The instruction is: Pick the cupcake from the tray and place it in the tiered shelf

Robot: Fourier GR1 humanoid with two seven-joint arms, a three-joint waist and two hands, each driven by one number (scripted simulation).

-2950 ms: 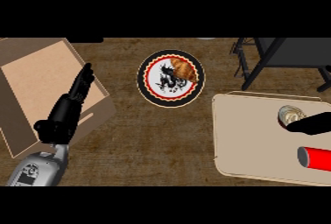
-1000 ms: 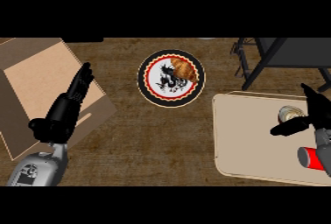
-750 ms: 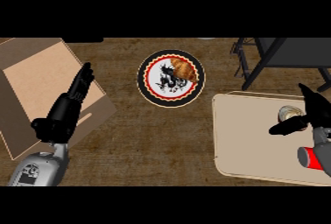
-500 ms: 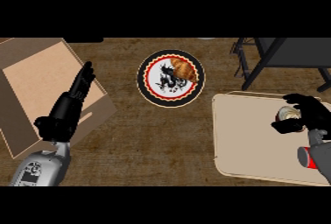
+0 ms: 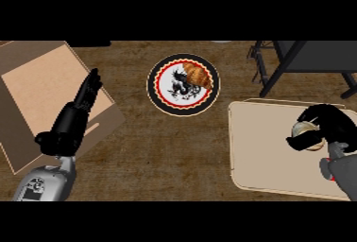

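Cupcake point(image 5: 304, 128), pale and rounded, sits on the beige tray point(image 5: 261, 151), right hand point(image 5: 327, 124) curling its fingers round it; left hand point(image 5: 73, 118) rests open, fingers straight.

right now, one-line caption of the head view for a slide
Right hand curls round the cupcake on the tray; left hand rests open at left; tiered shelf at upper right.

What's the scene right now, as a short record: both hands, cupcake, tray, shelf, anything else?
right hand: fingers curled round the pale cupcake
pale cupcake: within the beige rectangular tray, right side; lift unclear
black metal tiered shelf: top right, beyond the tray
left hand: open, fingers straight, over the tan flat box
round black-rimmed plate: centre, brown pastry on it
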